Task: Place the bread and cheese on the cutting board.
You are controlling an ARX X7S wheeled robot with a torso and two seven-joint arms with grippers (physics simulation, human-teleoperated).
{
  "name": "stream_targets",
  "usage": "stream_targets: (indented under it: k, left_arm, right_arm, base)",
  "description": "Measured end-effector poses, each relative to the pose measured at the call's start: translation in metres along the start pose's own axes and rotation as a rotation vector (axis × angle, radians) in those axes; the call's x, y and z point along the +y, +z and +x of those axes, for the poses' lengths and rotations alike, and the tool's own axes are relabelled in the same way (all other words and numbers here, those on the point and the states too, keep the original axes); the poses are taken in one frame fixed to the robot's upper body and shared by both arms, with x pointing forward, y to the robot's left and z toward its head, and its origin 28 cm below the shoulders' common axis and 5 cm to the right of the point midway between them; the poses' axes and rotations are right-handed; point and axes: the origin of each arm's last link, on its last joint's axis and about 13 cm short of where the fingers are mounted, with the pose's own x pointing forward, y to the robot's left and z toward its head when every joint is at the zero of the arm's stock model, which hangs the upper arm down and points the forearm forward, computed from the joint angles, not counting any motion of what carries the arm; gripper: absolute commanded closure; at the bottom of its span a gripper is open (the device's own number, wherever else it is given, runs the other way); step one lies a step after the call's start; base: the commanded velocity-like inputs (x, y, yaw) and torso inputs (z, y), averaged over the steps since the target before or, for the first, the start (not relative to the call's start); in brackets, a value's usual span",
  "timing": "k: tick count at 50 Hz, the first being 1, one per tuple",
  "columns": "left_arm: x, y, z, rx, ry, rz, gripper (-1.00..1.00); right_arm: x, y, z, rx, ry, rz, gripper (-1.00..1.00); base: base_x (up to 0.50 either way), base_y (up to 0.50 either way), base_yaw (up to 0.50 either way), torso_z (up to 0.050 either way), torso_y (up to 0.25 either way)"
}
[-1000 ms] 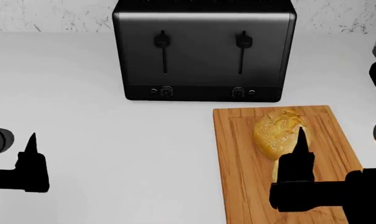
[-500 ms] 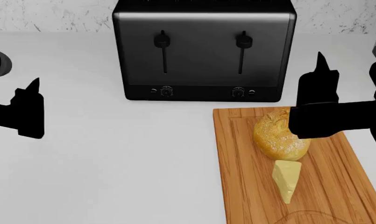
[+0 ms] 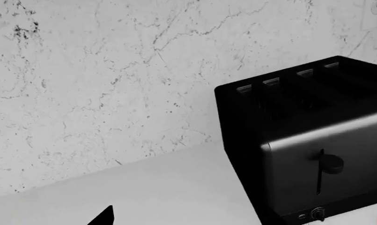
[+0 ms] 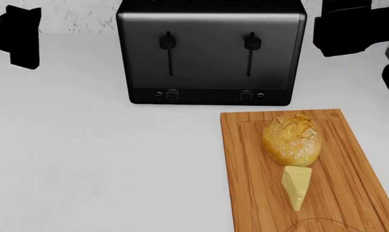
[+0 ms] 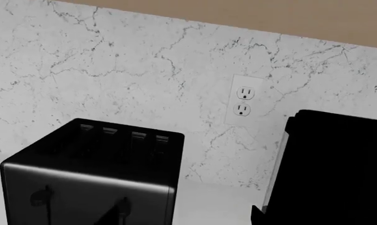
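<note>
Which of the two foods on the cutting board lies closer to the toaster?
The bread, the round golden-brown loaf. It sits at the end of the cutting board nearest the toaster; the pale yellow cheese wedge lies just in front of it, farther away.

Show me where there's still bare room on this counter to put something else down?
The widest bare stretch of counter lies left of the cutting board and in front of the toaster. The board's middle is crowded: bread and cheese sit close together. Its left strip stays bare.
</note>
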Motion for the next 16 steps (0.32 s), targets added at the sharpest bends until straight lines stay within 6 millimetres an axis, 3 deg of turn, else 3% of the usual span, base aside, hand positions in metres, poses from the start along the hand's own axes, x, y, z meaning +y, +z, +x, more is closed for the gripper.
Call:
stream_targets:
  k: [16]
  left_arm:
    - [0.014, 0.034, 0.008, -0.019, -0.014, -0.007, -1.00]
  right_arm:
    - [-0.003, 0.033, 0.012, -0.035, 0.007, -0.021, -1.00]
  base:
    - [0.00, 0.00, 0.00, 0.000, 0.000]
